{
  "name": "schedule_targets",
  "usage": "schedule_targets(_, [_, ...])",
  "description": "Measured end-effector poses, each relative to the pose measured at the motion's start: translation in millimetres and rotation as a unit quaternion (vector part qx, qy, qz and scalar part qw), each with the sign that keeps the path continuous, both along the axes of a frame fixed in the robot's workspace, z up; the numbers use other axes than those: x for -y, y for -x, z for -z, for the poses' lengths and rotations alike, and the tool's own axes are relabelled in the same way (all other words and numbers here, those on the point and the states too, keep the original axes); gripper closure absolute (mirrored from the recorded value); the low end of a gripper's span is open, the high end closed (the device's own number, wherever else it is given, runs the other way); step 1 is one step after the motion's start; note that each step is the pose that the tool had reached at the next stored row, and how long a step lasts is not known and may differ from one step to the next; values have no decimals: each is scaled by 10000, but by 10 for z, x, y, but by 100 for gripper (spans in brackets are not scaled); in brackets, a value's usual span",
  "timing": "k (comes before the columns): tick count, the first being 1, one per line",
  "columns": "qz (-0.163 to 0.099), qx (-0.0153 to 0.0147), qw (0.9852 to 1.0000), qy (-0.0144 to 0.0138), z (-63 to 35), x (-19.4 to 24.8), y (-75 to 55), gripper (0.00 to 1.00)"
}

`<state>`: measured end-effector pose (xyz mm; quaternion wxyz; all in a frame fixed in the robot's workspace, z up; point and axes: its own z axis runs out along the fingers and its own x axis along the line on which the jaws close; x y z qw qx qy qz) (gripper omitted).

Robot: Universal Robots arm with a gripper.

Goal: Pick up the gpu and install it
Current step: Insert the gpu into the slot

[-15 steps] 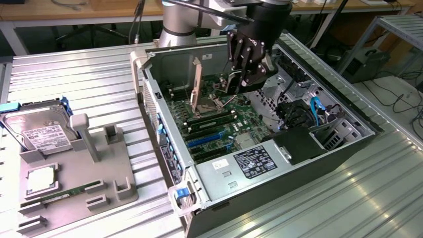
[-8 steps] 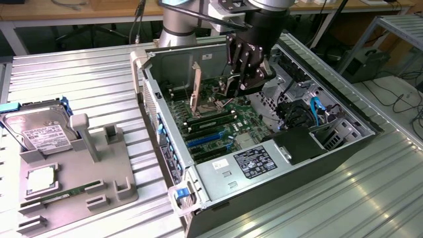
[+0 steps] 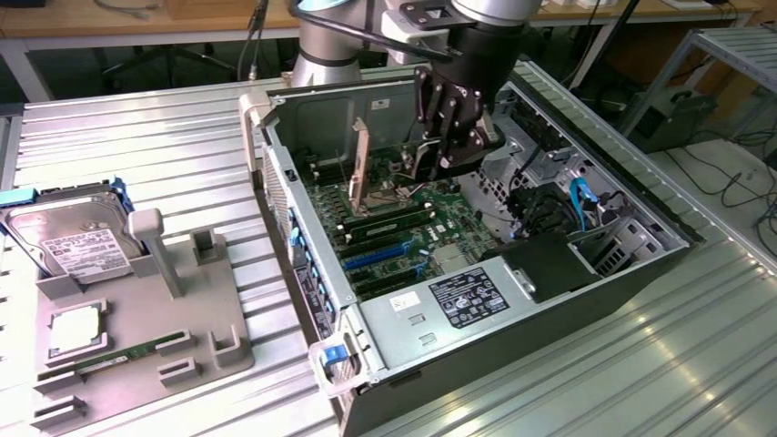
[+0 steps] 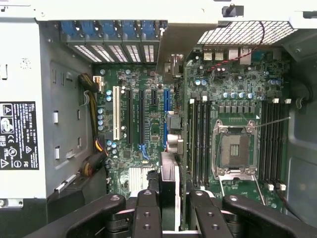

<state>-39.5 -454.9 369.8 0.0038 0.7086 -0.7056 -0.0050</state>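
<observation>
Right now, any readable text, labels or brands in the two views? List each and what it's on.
Nothing reads clearly enough to quote.
Power supply label: white print on black, too small to read.
The same label in the wrist view: rows of symbols and fine print, blurred.
Hard drive white label: print and barcode, unreadable.
Motherboard: silkscreen marks too small.
The gpu, edge-on in the gripper: no visible text.
</observation>
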Motion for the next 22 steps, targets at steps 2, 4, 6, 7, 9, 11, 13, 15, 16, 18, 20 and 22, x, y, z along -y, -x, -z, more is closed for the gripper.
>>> schedule_targets(2, [0,0,10000,0,8,0,0,73])
schedule_targets(4, [0,0,10000,0,17,0,0,73])
schedule_targets(6, [0,0,10000,0,26,0,0,73])
schedule_targets(7, [0,0,10000,0,31,0,0,73])
schedule_targets(9, [0,0,10000,0,40,0,0,73])
schedule_targets(11, [0,0,10000,0,48,0,0,73])
schedule_targets(13, [0,0,10000,0,55,0,0,73])
schedule_targets(15, [0,0,10000,0,62,0,0,73])
schedule_targets(16, [0,0,10000,0,65,0,0,73])
schedule_targets(18, [0,0,10000,0,72,0,0,73])
schedule_targets(20, [0,0,10000,0,79,0,0,73])
schedule_targets(22, [0,0,10000,0,92,0,0,73])
